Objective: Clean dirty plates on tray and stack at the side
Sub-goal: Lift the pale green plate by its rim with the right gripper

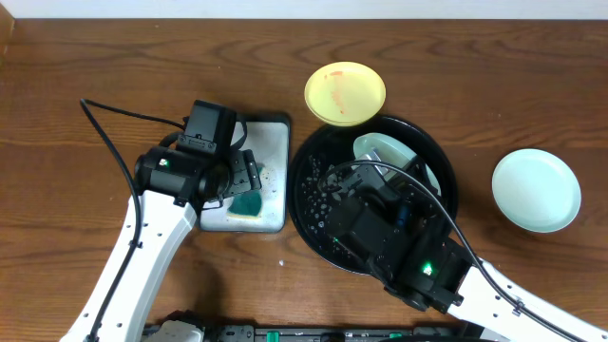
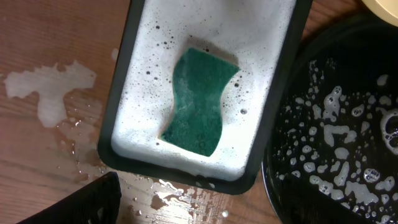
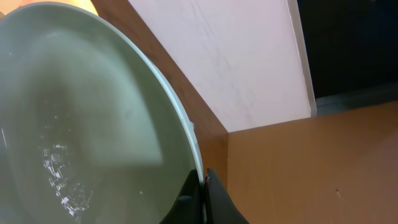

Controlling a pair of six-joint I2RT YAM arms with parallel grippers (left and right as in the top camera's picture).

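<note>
Rim of tilted mint plate [image 3: 93,112] clamped by closed right gripper [image 3: 204,183] above tray [image 1: 309,204]; firm, steady hold advised while left gripper [image 1: 249,180], open, fetches sponge [image 2: 199,99].

Glossy black tray [image 1: 313,204], smooth glazed mint plate [image 3: 74,124], rough green sponge [image 2: 199,102], wood-grain table [image 1: 76,76].
</note>
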